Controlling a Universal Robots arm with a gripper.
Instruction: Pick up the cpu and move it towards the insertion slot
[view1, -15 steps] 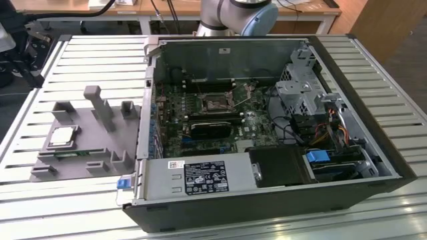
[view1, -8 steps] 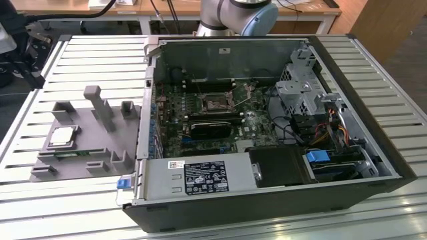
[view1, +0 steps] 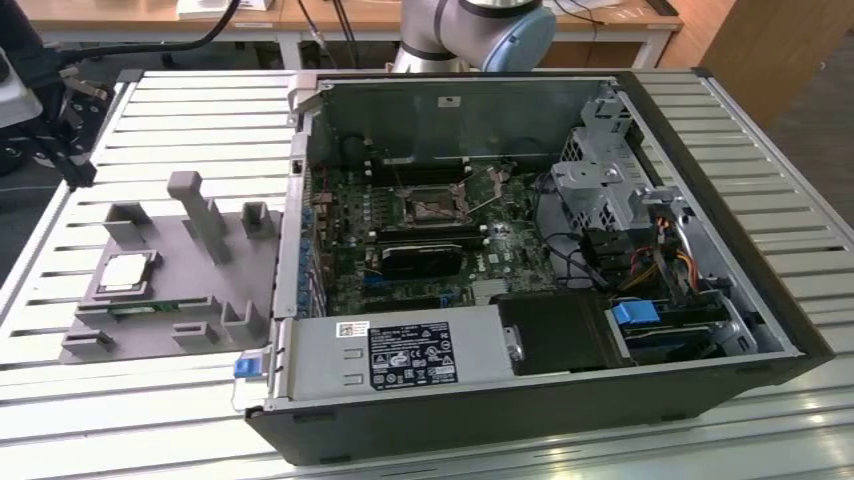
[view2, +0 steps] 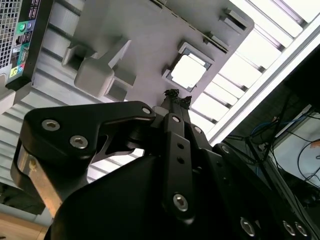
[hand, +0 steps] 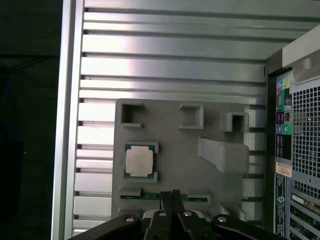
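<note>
The cpu (view1: 124, 272) is a small silver square lying flat in a pocket of the grey tray (view1: 180, 290), on the exterior view's left. It also appears in both wrist views, cpu (hand: 139, 161) and cpu (view2: 188, 70), untouched. My gripper (hand: 173, 196) hangs above the tray's edge beside the chip, shut with nothing between its fingers; its black tips (view2: 175, 95) meet just short of the chip's pocket. In the exterior view the gripper (view1: 76, 170) is high at the far left. The insertion slot (view1: 430, 205), a shiny metal frame, sits on the motherboard inside the open case.
The open computer case (view1: 534, 420) lies on a slatted metal table (view1: 160, 110), right of the tray. Upright grey blocks (view1: 200, 215) stand on the tray. The case's rear panel (hand: 300, 150) borders the tray. Cables and drive cages (view1: 627, 210) fill the case's right side.
</note>
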